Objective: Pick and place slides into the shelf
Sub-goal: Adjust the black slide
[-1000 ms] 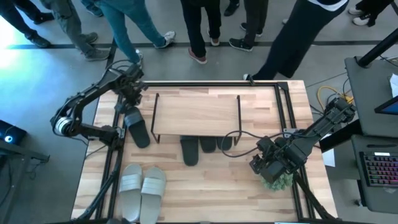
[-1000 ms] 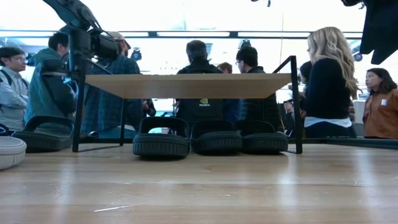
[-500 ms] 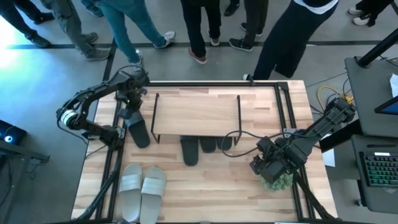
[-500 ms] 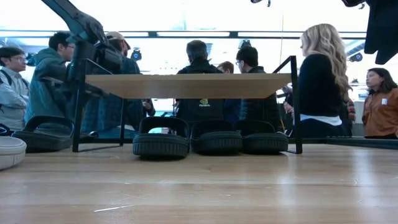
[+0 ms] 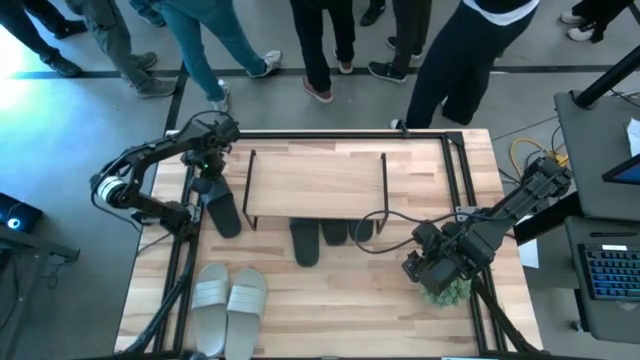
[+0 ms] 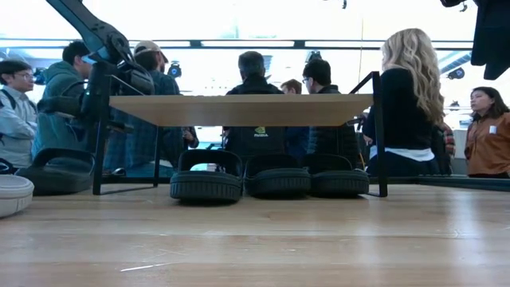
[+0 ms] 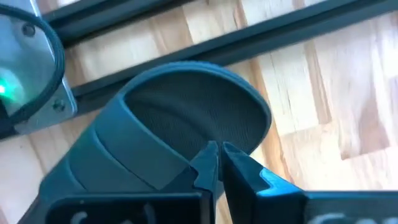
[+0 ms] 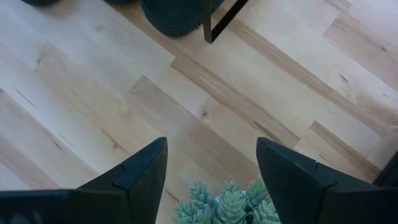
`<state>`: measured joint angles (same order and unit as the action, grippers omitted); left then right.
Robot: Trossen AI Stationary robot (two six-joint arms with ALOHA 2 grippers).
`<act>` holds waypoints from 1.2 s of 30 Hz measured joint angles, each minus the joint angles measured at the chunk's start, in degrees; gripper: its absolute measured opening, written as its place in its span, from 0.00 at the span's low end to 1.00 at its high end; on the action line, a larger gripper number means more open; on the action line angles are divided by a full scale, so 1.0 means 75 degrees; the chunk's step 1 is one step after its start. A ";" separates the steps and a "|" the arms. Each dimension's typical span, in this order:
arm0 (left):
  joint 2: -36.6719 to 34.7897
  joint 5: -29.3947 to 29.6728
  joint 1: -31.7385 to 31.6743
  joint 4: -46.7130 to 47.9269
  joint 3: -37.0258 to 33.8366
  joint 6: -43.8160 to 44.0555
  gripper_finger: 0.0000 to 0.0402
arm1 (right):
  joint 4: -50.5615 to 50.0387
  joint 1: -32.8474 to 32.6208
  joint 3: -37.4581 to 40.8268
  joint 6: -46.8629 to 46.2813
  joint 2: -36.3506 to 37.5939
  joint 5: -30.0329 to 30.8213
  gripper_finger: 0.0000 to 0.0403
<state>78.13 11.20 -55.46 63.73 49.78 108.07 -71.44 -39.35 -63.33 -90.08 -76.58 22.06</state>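
Observation:
A black slide [image 5: 222, 210] lies flat on the table, just left of the shelf [image 5: 315, 180]. My left gripper [image 7: 217, 154] hangs shut above it, fingers pointing down over the footbed [image 7: 186, 115] near the strap. In the low view it [image 6: 111, 80] stands well above that slide [image 6: 56, 171]. Three black slides [image 6: 205, 179] [image 6: 276, 177] [image 6: 339, 177] stand side by side under the shelf board [image 6: 239, 110]. Two pale grey-white slides [image 5: 228, 297] lie at the near left. My right gripper [image 8: 211, 162] waits open at the near right.
A small green plant [image 8: 230, 202] sits on the table under my right gripper [image 5: 430, 268]. Black frame rails [image 7: 205, 46] run along the table's left and far edges. People stand beyond the far edge. Bare wood lies between the shelf and the near edge.
My left gripper has come down toward the black slide left of the shelf and has rolled about its own axis, staying shut. The slide has not moved.

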 joint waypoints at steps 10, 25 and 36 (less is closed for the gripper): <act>0.0685 -0.0445 0.0319 0.0354 -0.0100 0.0052 0.02 | -0.0005 0.0000 -0.0012 -0.0184 0.0000 -0.0163 0.59; 0.0101 -0.0603 0.1892 0.1624 -0.0283 0.0169 0.02 | -0.0020 0.0000 -0.0012 0.0017 0.0000 -0.0143 0.59; -0.0594 -0.0199 0.1745 0.0167 -0.0452 0.0291 0.02 | 0.0012 0.0000 -0.0012 -0.0041 0.0000 -0.0195 0.59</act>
<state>73.67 9.70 -42.38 64.98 46.39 110.26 -71.35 -39.35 -63.42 -90.39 -76.58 20.60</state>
